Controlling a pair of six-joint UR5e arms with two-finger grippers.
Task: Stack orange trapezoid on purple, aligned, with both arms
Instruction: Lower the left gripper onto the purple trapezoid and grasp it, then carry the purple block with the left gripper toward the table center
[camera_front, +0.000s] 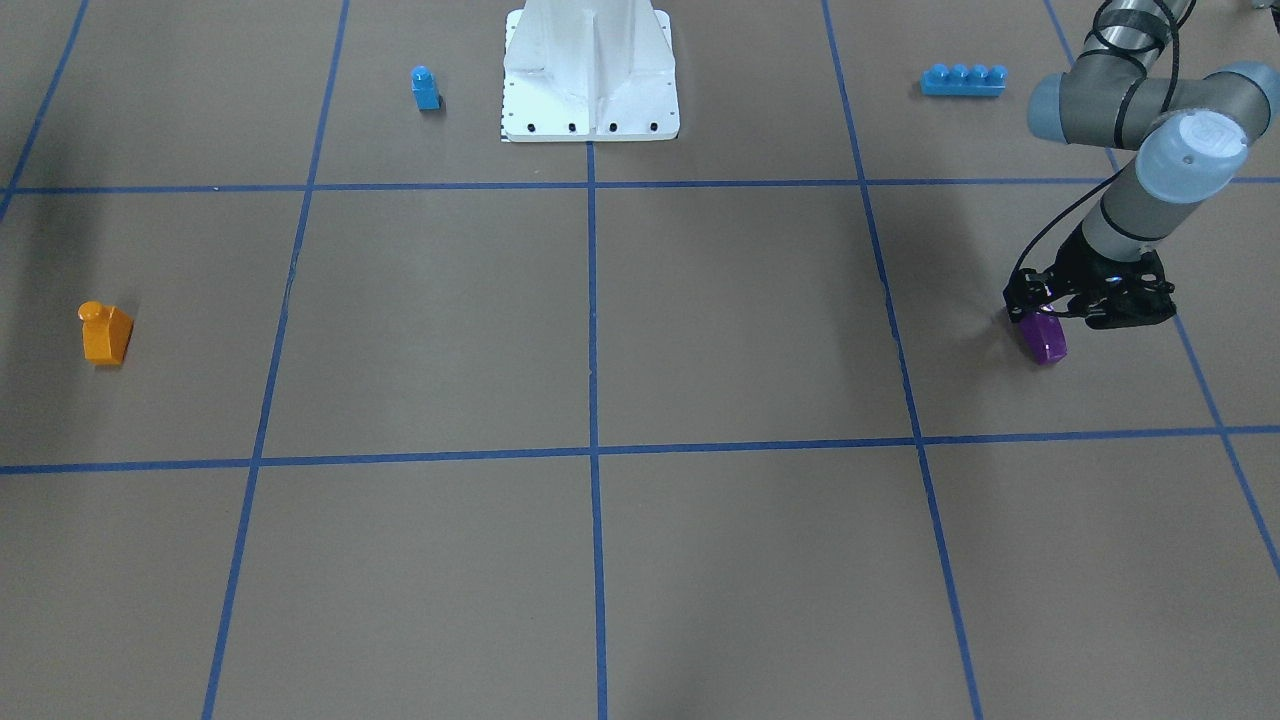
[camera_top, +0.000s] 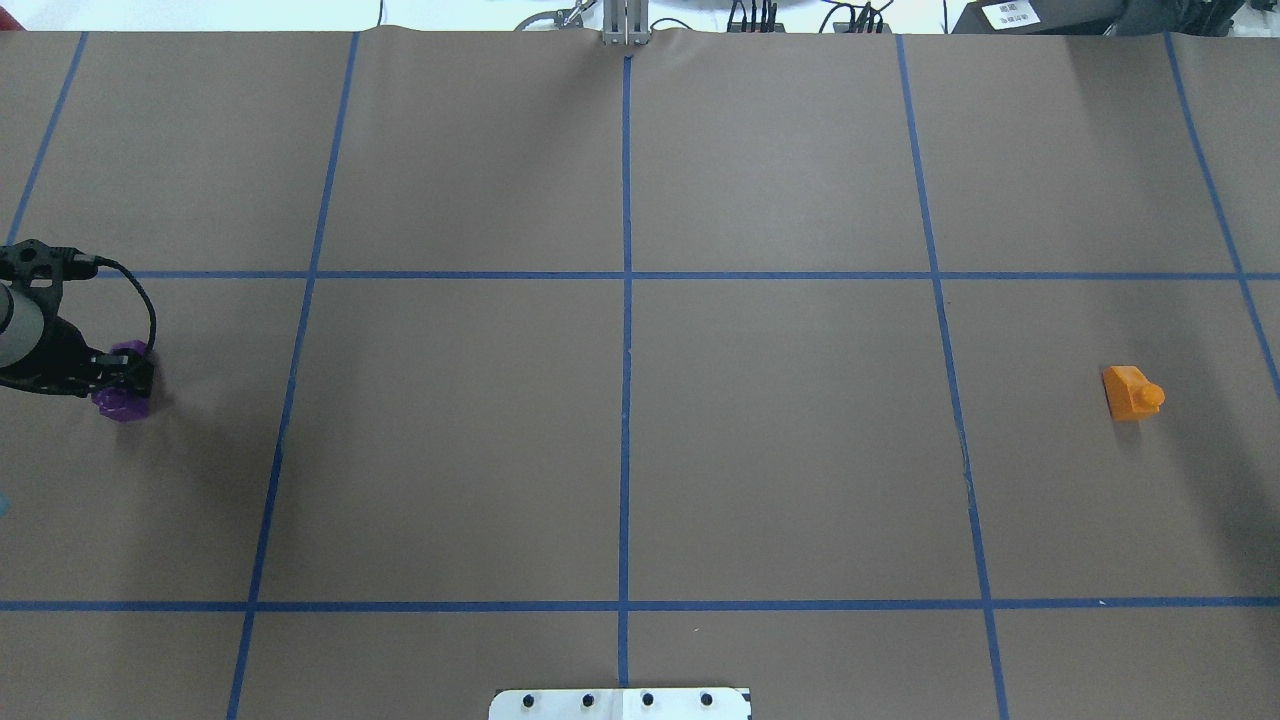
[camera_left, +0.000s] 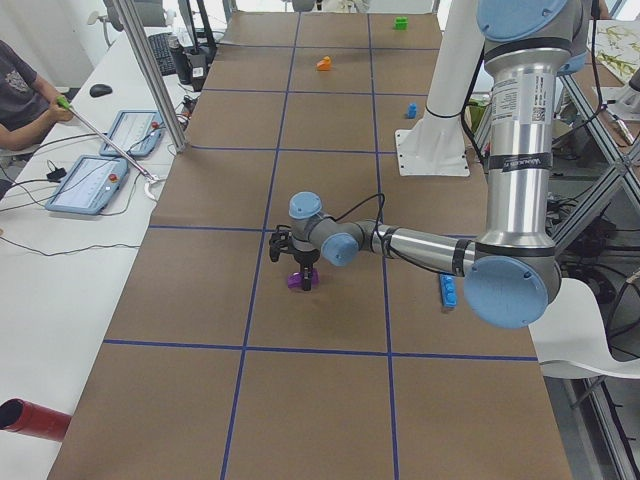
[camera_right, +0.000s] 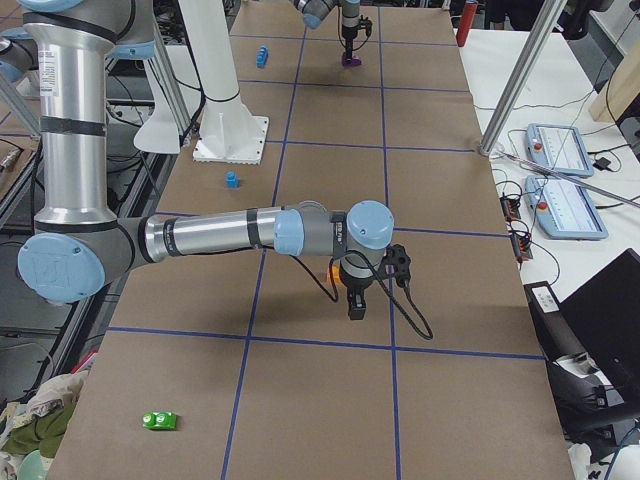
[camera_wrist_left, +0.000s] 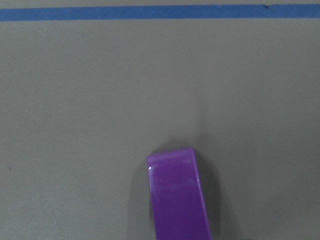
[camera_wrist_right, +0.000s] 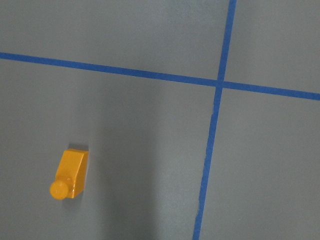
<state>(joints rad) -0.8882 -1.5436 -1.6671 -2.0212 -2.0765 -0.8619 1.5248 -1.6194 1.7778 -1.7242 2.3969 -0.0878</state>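
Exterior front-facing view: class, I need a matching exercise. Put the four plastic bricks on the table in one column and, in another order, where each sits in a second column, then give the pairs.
Things
1. small glossy orange plastic sloped brick
2. small glossy purple plastic sloped brick
3. small blue one-stud plastic brick
4. long blue four-stud plastic brick

Places
A. beside the white robot base
B. at the tips of the left tool
C. alone near the view's left edge
D. near the view's top, in its right half

Pairs: 1-C, 2-B, 3-A, 4-D
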